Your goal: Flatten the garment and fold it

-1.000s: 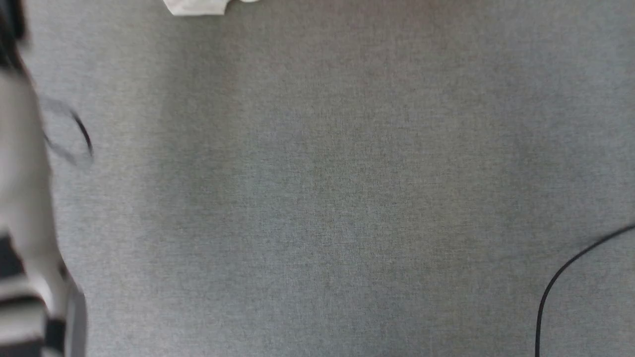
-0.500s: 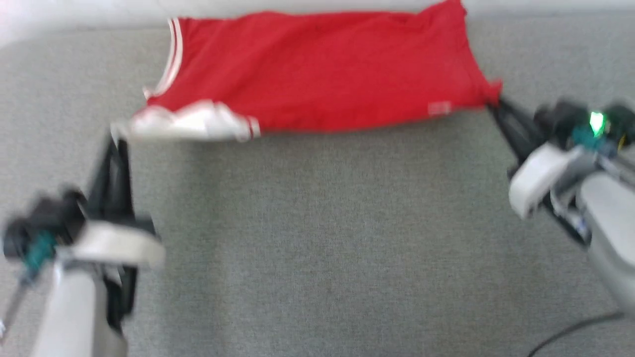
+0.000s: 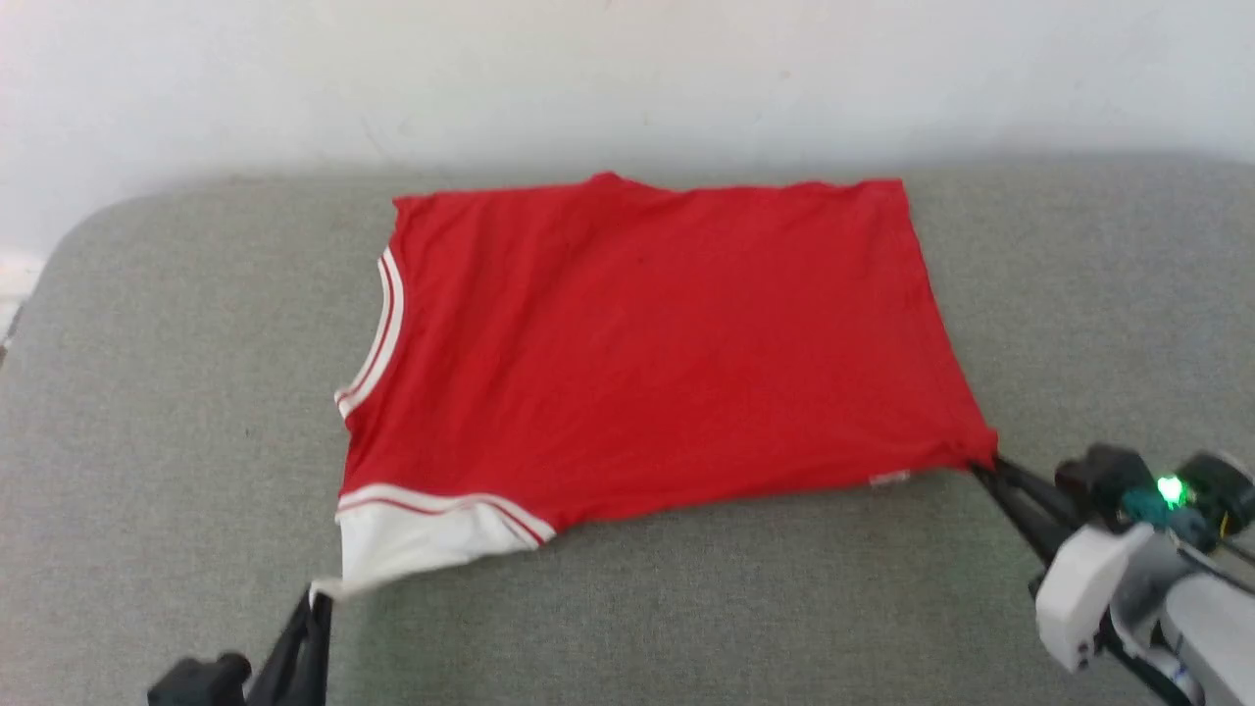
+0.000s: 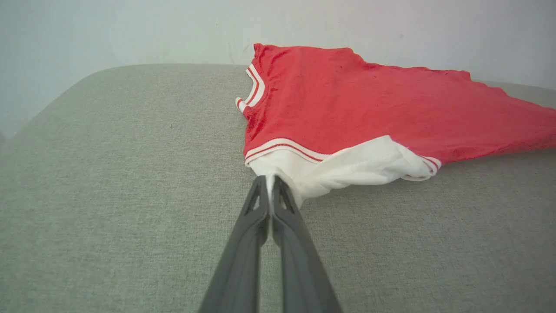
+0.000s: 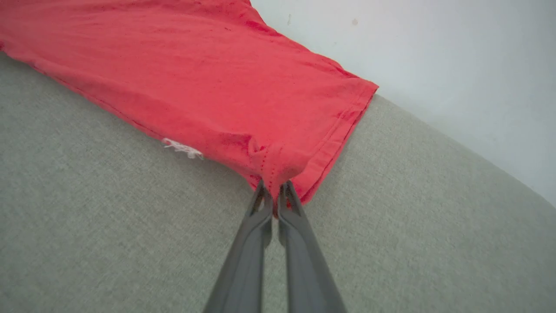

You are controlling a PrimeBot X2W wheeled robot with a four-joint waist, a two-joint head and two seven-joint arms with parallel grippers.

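Note:
The garment [image 3: 647, 353] lies spread on the grey padded surface [image 3: 176, 373], plain red side up, collar trim to the left. Its white sleeve [image 3: 412, 544] points toward the near left. My left gripper [image 3: 316, 593] is shut on the tip of that sleeve [image 4: 347, 167], pinching white cloth between its tips [image 4: 270, 180]. My right gripper [image 3: 980, 466] is shut on the red hem corner at the near right, where the cloth [image 5: 208, 78] bunches between the tips [image 5: 273, 188]. No lettering shows on the upward side.
A pale wall [image 3: 627, 78] rises right behind the surface's far edge. The surface's rounded far-left corner [image 3: 69, 235] is in view. Bare grey padding [image 3: 686, 608] stretches in front of the shirt between my two arms.
The head camera has swung up from bare grey padding to the whole shirt. Both grippers keep hold of their corners throughout.

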